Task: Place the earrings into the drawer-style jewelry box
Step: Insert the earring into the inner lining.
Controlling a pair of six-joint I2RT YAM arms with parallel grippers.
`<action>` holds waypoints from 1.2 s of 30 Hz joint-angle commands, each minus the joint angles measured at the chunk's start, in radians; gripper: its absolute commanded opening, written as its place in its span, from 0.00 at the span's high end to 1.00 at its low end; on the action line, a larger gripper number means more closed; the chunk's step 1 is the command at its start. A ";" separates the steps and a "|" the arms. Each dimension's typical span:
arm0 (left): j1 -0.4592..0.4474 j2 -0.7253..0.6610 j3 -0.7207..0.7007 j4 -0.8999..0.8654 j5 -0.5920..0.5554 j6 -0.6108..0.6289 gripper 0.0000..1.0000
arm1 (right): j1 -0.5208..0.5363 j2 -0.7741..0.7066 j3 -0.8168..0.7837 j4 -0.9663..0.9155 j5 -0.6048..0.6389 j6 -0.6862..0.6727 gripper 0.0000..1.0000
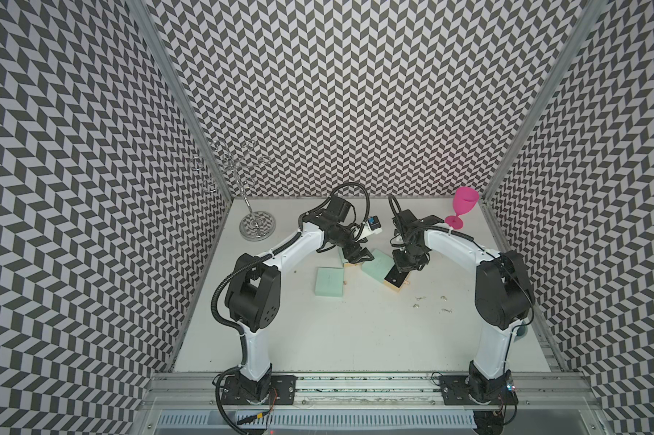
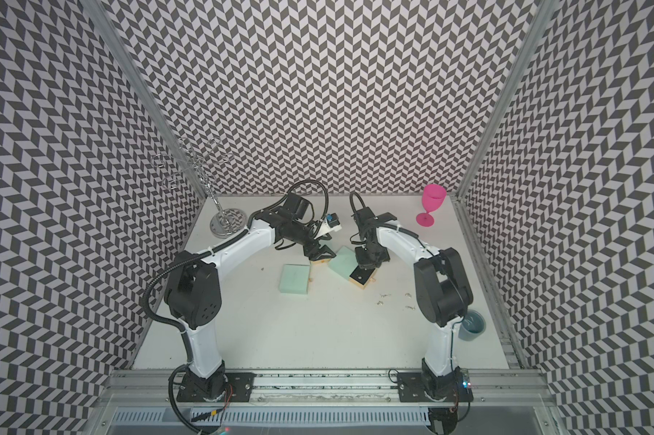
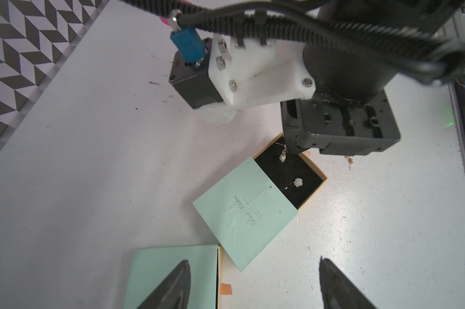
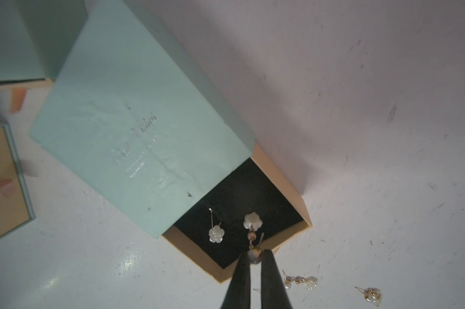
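Note:
The drawer-style jewelry box [image 4: 135, 128] is a mint sleeve with a tan, black-lined drawer [image 4: 285, 187] pulled out; it shows in both top views [image 1: 376, 268] [image 2: 341, 264] and in the left wrist view [image 3: 244, 219]. My right gripper [image 4: 255, 257] is shut on a pearl-flower earring [image 4: 252, 220] that dangles over the open drawer. A second earring [image 4: 216, 233] lies on the black lining. More earrings [image 4: 303, 282] [image 1: 419, 299] [image 2: 408, 295] lie loose on the table beside the drawer. My left gripper [image 3: 254, 267] stands open over a second mint box [image 3: 172, 278], holding nothing.
A third mint box [image 1: 330, 282] lies left of centre. A chrome wire stand [image 1: 256, 226] rises at the back left and a pink goblet [image 1: 463, 207] stands at the back right. A blue-grey cup [image 2: 471, 325] sits behind the right arm's elbow.

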 commanded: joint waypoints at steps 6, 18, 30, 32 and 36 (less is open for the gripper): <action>0.014 0.006 0.024 -0.013 0.007 0.017 0.24 | -0.006 0.033 0.032 0.014 -0.019 -0.023 0.91; 0.015 0.006 0.012 -0.005 0.007 0.014 0.24 | -0.004 0.049 0.029 0.036 -0.031 -0.029 0.91; 0.015 0.009 0.011 -0.008 0.002 0.016 0.24 | -0.006 0.073 0.029 0.060 -0.035 -0.032 0.87; 0.015 0.010 0.013 -0.006 0.005 0.016 0.24 | -0.005 0.069 0.028 0.065 -0.039 -0.032 0.85; 0.015 0.020 0.013 -0.002 0.002 0.018 0.23 | -0.005 0.055 0.028 0.060 -0.034 -0.036 0.83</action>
